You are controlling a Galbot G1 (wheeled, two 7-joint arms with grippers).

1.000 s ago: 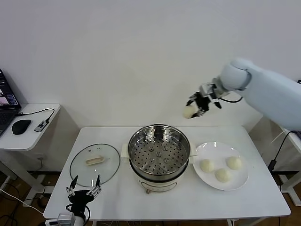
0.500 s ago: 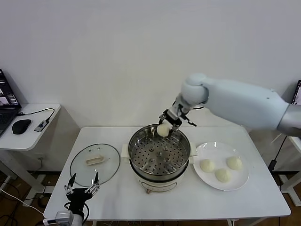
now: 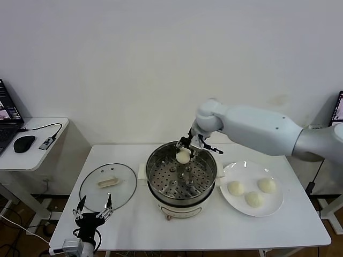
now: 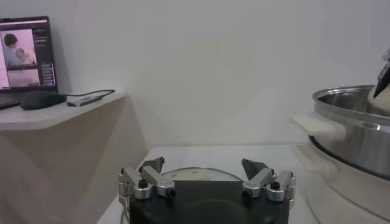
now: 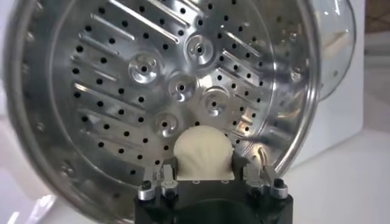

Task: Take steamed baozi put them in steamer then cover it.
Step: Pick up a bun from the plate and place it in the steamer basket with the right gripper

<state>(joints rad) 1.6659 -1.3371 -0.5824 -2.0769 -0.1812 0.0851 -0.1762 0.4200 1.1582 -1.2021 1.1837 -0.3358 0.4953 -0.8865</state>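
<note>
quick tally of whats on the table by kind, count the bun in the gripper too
baozi: 4 (1 in the right gripper over the steamer, at; 3 on the plate, at)
steamer: 1
glass cover: 1
white plate: 1
total: 7

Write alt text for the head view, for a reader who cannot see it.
The right end effector holds a baozi over the open steamer on a white table. Three more baozi sit on a plate to the steamer's right; the glass cover lies flat to its left. The left end effector hangs open at the table's near edge.
</note>
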